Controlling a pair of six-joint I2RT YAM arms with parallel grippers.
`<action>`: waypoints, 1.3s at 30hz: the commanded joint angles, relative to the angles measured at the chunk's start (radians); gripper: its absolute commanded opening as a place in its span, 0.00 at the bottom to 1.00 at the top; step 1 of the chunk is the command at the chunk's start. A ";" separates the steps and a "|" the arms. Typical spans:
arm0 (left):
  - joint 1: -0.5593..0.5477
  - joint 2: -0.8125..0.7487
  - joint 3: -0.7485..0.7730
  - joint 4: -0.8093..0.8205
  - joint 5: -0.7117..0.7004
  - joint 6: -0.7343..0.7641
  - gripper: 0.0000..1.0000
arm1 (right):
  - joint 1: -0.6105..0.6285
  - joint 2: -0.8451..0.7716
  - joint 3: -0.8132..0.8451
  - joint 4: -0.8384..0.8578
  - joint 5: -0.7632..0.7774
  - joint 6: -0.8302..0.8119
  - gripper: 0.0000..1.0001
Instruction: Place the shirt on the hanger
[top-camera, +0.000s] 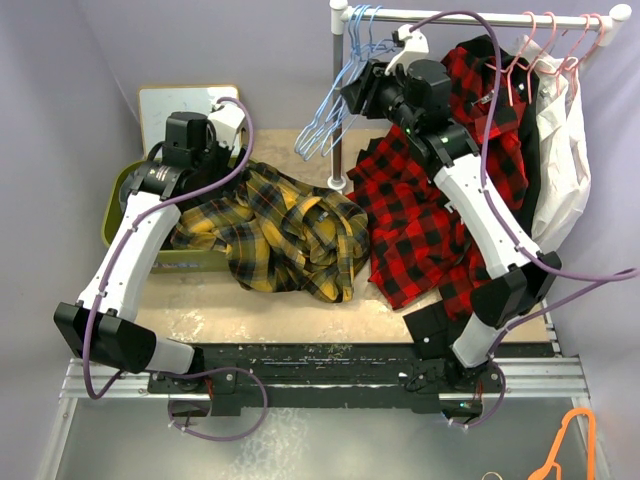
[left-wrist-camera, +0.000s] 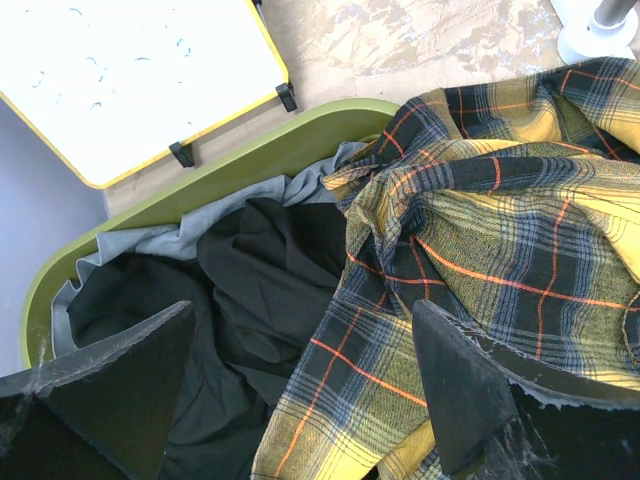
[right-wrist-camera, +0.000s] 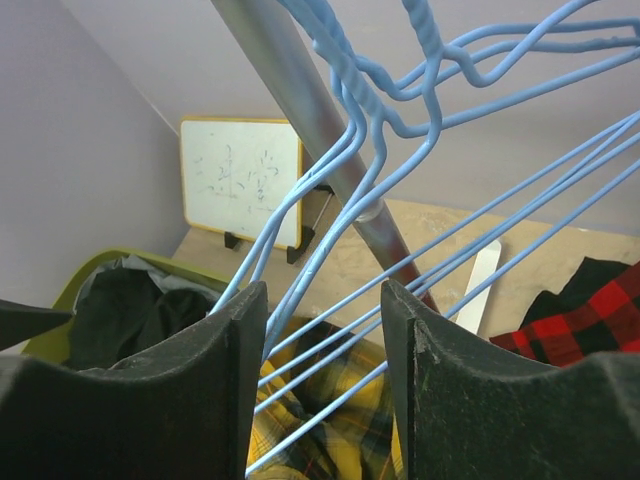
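Note:
The yellow-and-navy plaid shirt (top-camera: 285, 225) lies crumpled, spilling out of a green bin (top-camera: 112, 215) onto the table. In the left wrist view the shirt (left-wrist-camera: 480, 230) fills the right side. My left gripper (left-wrist-camera: 300, 320) hangs open just above its edge, over the bin in the top view (top-camera: 190, 140). Several light-blue wire hangers (top-camera: 325, 120) hang at the left end of the rack. My right gripper (top-camera: 355, 90) is raised to them. In its wrist view the hanger (right-wrist-camera: 430, 60) wires run between the fingers of the right gripper (right-wrist-camera: 322, 300), whose jaws stand apart, unclamped.
A black garment (left-wrist-camera: 250, 290) and grey cloth lie in the bin. A small whiteboard (top-camera: 170, 100) stands behind it. The rack pole (top-camera: 338, 100) rises beside the hangers. A red-and-black shirt (top-camera: 420, 230), a white garment (top-camera: 565, 150) and pink hangers (top-camera: 545, 50) hang at right.

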 joint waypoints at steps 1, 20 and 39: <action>0.008 -0.033 -0.008 0.042 -0.007 0.022 0.91 | 0.011 -0.001 0.058 -0.001 0.044 -0.003 0.50; 0.010 -0.040 -0.010 0.041 -0.006 0.023 0.91 | 0.011 -0.084 -0.031 -0.084 0.202 -0.061 0.43; 0.014 -0.052 -0.005 0.028 0.003 0.019 0.92 | 0.010 -0.108 -0.056 -0.214 0.313 -0.139 0.47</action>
